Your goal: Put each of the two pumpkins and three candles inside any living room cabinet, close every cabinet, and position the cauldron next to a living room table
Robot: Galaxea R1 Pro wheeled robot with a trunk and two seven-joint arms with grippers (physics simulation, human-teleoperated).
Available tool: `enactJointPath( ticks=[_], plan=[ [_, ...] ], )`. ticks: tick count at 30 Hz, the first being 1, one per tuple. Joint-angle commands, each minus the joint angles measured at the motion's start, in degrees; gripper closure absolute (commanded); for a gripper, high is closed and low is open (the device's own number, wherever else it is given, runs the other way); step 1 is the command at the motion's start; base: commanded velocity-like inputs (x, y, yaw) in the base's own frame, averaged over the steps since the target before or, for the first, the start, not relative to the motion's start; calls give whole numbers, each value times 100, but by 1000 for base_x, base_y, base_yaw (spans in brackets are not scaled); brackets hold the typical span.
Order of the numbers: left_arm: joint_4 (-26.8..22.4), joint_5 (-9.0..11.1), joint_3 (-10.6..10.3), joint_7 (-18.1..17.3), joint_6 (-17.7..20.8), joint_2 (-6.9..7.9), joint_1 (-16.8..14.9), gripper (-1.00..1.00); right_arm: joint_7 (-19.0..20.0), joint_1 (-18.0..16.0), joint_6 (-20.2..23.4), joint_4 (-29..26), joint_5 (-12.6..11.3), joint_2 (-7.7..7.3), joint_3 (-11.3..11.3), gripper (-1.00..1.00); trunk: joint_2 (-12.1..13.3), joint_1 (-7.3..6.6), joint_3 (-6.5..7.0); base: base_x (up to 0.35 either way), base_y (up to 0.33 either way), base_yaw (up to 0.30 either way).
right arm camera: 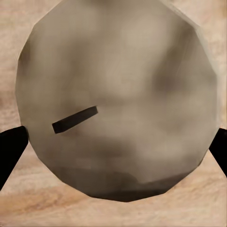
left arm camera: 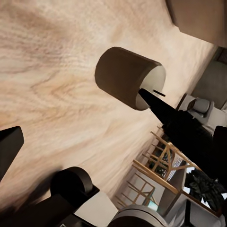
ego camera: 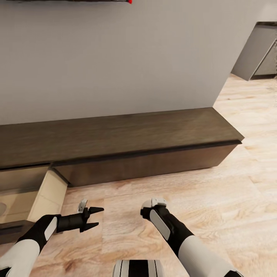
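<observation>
Your cabinet shows dark brown wood with a fine matt grain on its top, its open drawer lined in a paler, smooth cream board; the floor under you is light wood plank, streaked with grain and faintly satin; the wall behind is flat, matt grey paint. The candle at your right gripper looks dull and waxy, mottled tan-grey with a dark matt wick; seen from your left wrist, the same candle has a browner matt side and a pale end; your fingers look like matt black plastic, your forearm shells smooth glossy white.
</observation>
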Motion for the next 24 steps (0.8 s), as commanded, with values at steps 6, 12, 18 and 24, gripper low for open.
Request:
enactJointPath(
  ticks=[6,12,18,24],
  plan=[
    [-3,-19,-7,9,1,-1,1,-100,8,1,38,-200,-13,0,21,100,8,-15,133,-1,0,0],
    [-1,-31,-8,25,1,5,0,-100,0,1,461,-366,-12,0,-6,100,16,-30,266,0,0,0],
    [-2,-31,-15,41,7,-7,0,-100,-8,1,492,-388,-19,0,4,100,24,-46,399,-79,0,0],
    [0,-37,-15,46,22,-6,1,-100,-6,1,541,-596,-28,0,13,100,33,-61,532,-199,0,0]
  ],
)
